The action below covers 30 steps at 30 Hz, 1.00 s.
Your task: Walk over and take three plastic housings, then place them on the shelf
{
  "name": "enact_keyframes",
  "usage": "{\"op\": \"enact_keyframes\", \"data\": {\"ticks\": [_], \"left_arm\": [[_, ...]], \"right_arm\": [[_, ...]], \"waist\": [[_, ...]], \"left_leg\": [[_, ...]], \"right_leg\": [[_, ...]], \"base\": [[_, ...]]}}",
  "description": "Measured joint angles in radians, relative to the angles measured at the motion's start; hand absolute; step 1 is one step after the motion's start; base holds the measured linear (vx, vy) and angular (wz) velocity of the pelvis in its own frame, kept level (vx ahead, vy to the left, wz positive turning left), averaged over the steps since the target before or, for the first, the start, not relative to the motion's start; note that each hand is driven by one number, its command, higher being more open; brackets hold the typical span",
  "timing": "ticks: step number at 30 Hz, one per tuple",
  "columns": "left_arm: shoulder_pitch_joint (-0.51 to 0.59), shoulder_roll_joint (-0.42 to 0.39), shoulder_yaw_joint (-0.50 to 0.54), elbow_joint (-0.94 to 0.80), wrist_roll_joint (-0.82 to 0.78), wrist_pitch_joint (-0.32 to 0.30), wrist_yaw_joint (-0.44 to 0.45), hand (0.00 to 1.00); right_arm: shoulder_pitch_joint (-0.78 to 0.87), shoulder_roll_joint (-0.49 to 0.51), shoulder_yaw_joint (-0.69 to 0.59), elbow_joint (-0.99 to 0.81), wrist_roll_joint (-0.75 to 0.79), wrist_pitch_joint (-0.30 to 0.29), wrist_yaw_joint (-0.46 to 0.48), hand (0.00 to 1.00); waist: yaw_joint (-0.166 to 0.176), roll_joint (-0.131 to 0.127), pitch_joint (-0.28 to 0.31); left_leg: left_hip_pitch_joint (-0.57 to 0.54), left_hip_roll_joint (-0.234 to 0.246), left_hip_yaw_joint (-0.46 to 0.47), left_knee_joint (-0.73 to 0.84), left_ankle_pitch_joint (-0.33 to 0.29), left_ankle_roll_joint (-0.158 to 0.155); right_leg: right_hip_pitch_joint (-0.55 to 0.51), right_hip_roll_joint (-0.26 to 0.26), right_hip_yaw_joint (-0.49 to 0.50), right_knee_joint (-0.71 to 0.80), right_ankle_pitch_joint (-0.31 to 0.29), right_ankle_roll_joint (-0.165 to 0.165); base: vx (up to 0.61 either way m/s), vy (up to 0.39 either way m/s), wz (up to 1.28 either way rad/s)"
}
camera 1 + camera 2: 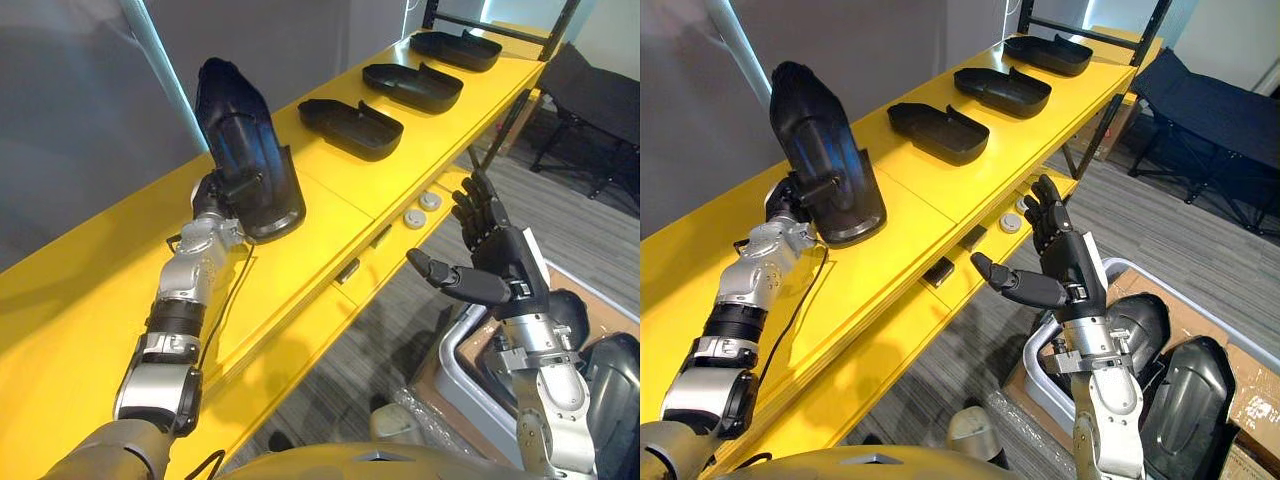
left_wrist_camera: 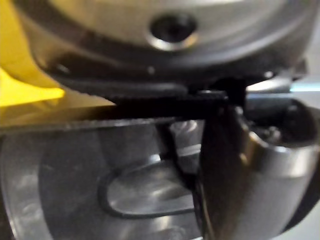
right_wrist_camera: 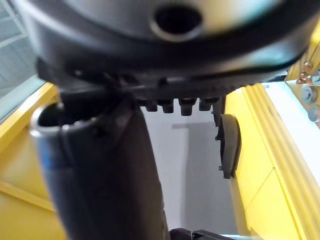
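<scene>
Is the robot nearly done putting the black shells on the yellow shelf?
Nearly. Done: the near housing, middle housing and far housing lie flat in a row on the shelf. In hand: the left hand grips a fourth housing, standing tall with its lower end at the shelf. Left: lay it down and let go. The right hand is open and empty.

Bright even light, sheen on housing (image 1: 245,150) (soft shadows)
</scene>
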State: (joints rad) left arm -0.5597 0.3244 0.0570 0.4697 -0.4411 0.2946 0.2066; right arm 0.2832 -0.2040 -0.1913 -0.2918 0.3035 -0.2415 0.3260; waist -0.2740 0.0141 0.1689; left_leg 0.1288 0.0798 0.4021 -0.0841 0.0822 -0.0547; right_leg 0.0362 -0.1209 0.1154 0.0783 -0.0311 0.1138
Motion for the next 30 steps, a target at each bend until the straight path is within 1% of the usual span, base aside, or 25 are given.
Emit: {"op": "enact_keyframes", "data": {"ticks": [2,3,5,7,12,19,25,27,30], "left_arm": [[0.0,0.005,0.011,0.035,-0.028,0.033,-0.003,1.0],[0.0,0.005,0.014,0.045,-0.027,0.039,-0.002,1.0],[0.0,0.01,0.015,0.065,-0.023,0.037,-0.008,1.0],[-0.001,0.024,-0.008,0.068,-0.023,0.036,-0.017,1.0],[-0.004,0.027,-0.011,0.069,-0.02,0.033,-0.037,1.0],[-0.012,0.027,-0.026,0.069,-0.01,0.035,-0.045,1.0],[-0.021,0.035,-0.042,0.068,0.141,0.035,-0.038,1.0],[-0.024,0.053,-0.041,0.067,0.173,0.034,-0.026,1.0],[-0.025,0.068,-0.041,0.066,0.181,0.037,-0.021,1.0]], "right_arm": [[-0.006,-0.017,0.0,0.007,0.005,0.005,-0.003,1.0],[-0.007,-0.023,0.003,0.007,0.014,0.009,-0.003,1.0],[-0.015,-0.031,0.006,0.009,0.022,0.012,-0.006,1.0],[-0.028,-0.031,0.007,0.014,0.033,0.012,-0.01,1.0],[-0.028,-0.031,0.009,0.014,0.038,0.015,-0.015,1.0],[-0.029,-0.032,0.037,0.014,0.038,0.017,-0.053,1.0],[-0.036,-0.032,0.046,0.013,0.039,0.017,-0.06,1.0],[-0.036,-0.032,0.046,0.013,0.042,0.017,-0.06,1.0],[-0.036,-0.032,0.047,0.013,0.059,0.017,-0.056,1.0]], "waist": [[0.0,0.005,0.003],[0.0,0.006,0.004],[0.0,0.005,0.009],[-0.001,0.003,0.012],[0.0,-0.003,0.02],[0.0,-0.002,0.023],[-0.003,-0.001,0.03],[-0.004,0.005,0.035],[-0.004,0.01,0.038]], "left_leg": [[0.0,0.001,-0.002,0.0,0.001,0.0],[0.0,0.001,-0.003,0.0,0.001,0.0],[0.0,0.001,-0.006,0.0,0.002,0.0],[0.001,0.001,-0.011,0.0,0.002,0.0],[0.002,0.001,-0.021,-0.001,0.004,-0.001],[0.002,0.002,-0.029,-0.004,0.005,0.0],[0.003,-0.004,-0.033,-0.003,0.013,0.004],[0.003,-0.002,-0.033,-0.004,0.014,0.003],[0.002,0.001,-0.033,-0.002,0.014,0.003]], "right_leg": [[0.002,0.0,-0.002,-0.007,0.002,0.003],[0.004,-0.001,-0.003,-0.01,0.004,0.002],[0.007,-0.001,-0.006,-0.011,0.004,0.002],[0.011,-0.002,-0.012,-0.012,0.004,0.002],[0.02,-0.003,-0.025,-0.015,0.004,0.001],[0.026,-0.007,-0.034,-0.018,0.004,0.001],[0.035,-0.008,-0.041,-0.013,0.007,0.006],[0.034,-0.006,-0.042,-0.013,0.007,0.006],[0.033,-0.003,-0.042,-0.013,0.006,0.006]], "base": [[0.0,0.0,0.0],[0.0,0.0,0.0],[0.0,-0.009,0.04],[0.0,-0.011,0.07],[0.01,-0.01,0.06],[0.0,-0.005,0.02],[0.0,-0.001,0.01],[0.0,0.0,0.0],[0.0,0.0,0.0]]}}
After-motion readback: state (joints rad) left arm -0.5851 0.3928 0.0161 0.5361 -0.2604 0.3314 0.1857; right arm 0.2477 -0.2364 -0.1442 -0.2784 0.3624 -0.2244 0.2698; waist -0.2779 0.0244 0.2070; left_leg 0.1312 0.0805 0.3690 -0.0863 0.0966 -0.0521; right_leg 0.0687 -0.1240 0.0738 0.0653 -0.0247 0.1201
